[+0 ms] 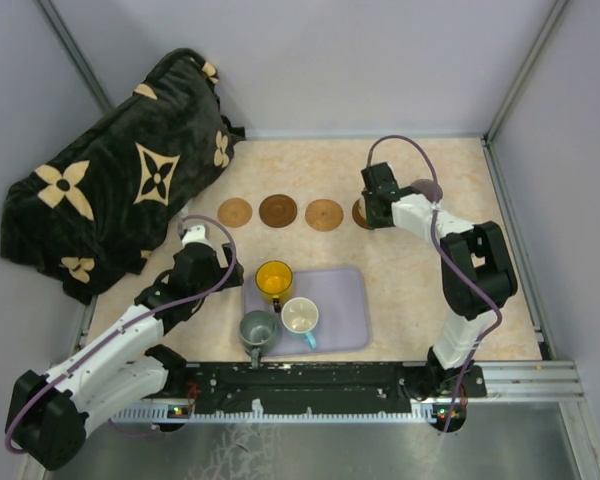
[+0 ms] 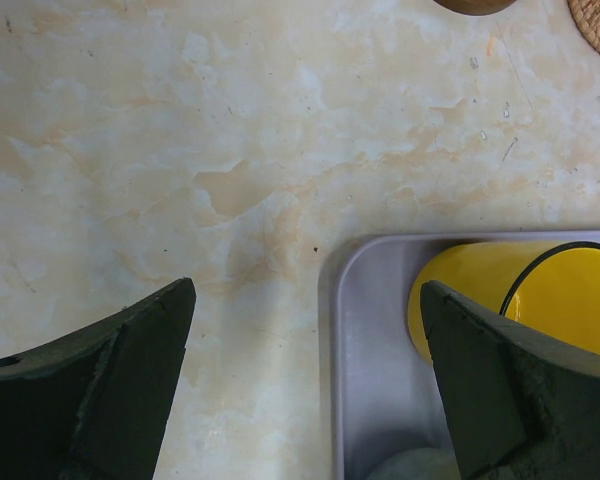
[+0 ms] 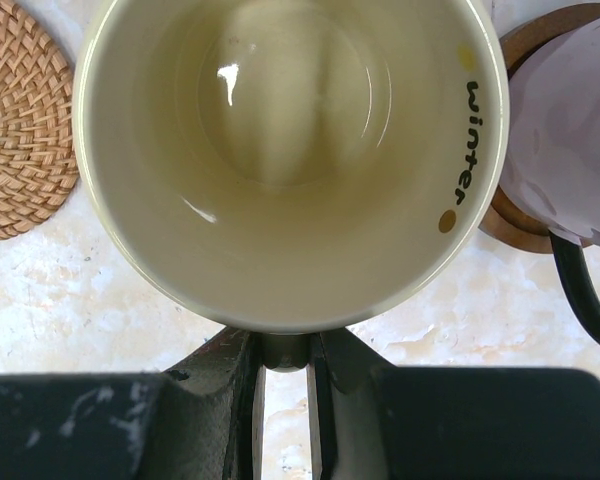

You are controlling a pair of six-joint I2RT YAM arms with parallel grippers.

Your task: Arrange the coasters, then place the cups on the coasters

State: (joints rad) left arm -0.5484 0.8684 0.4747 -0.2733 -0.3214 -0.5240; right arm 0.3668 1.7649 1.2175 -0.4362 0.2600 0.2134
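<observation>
Left tool point(image 2: 307, 295) hangs released, fingers wide, the yellow mug point(image 2: 520, 300) just by its right finger in the lavender tray point(image 2: 345, 400); grey-green mug point(image 1: 257, 328) and blue-handled white mug point(image 1: 300, 317) wait there too. Beyond it, three coasters point(image 1: 278, 210) sit bare. Right tool point(image 3: 285, 355) is clenched on the cream mug point(image 3: 290, 150), over a fourth coaster point(image 1: 359, 213), I'd judge. To its right, the purple mug point(image 3: 570, 130) sits on its wooden coaster point(image 3: 505, 230). One placed, one in hand, three left. Inside the cream rim: "winter".

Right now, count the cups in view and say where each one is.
5. Yellow cup, white cup and grey-green cup stand in the lavender tray; the cream cup is in the right gripper; the purple cup sits on a coaster beside it.
</observation>
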